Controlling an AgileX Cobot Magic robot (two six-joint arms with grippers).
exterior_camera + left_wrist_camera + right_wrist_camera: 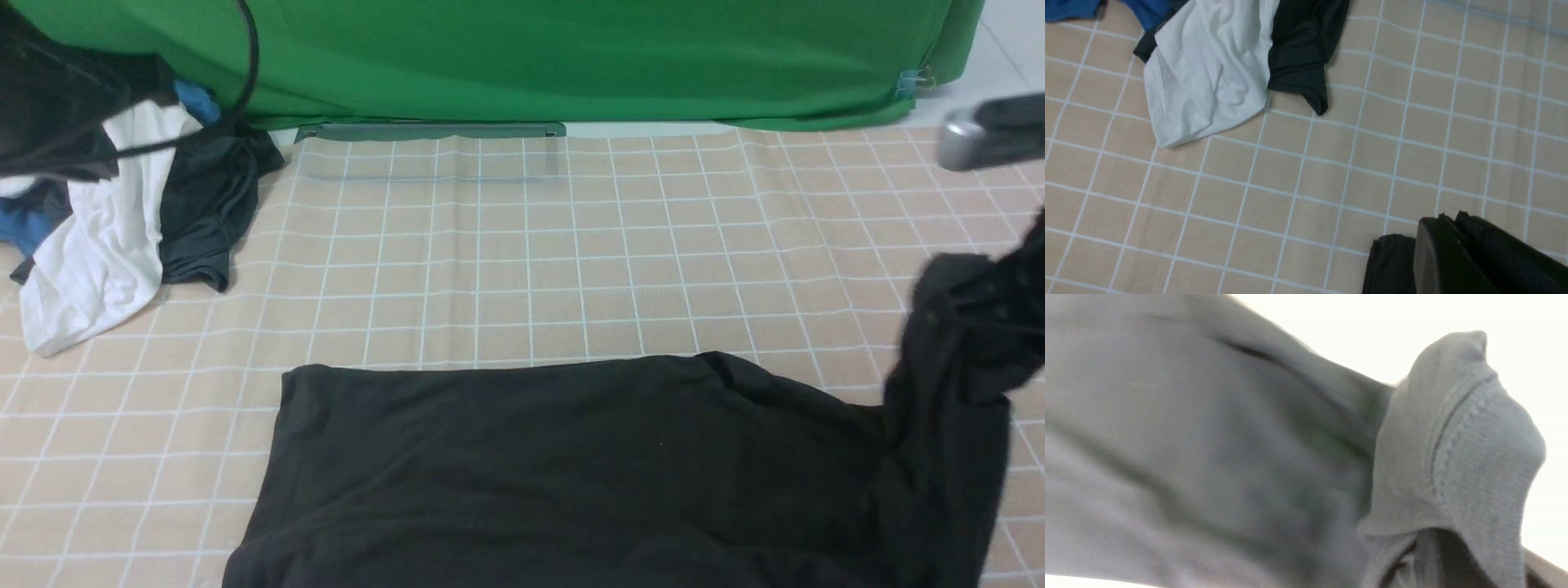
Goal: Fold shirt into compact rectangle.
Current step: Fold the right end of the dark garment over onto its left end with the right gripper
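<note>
Black shirt (571, 465) flat on checked cloth (490, 269), right edge pinched aloft in right jaws; left jaws together.

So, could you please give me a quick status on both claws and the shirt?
Left claw shut on nothing. Right claw shut on the shirt's raised right side. White garment and dark grey garment piled far left, apart from it.

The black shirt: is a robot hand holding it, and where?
The right fingers hold the black shirt by its lifted right-side edge.
</note>
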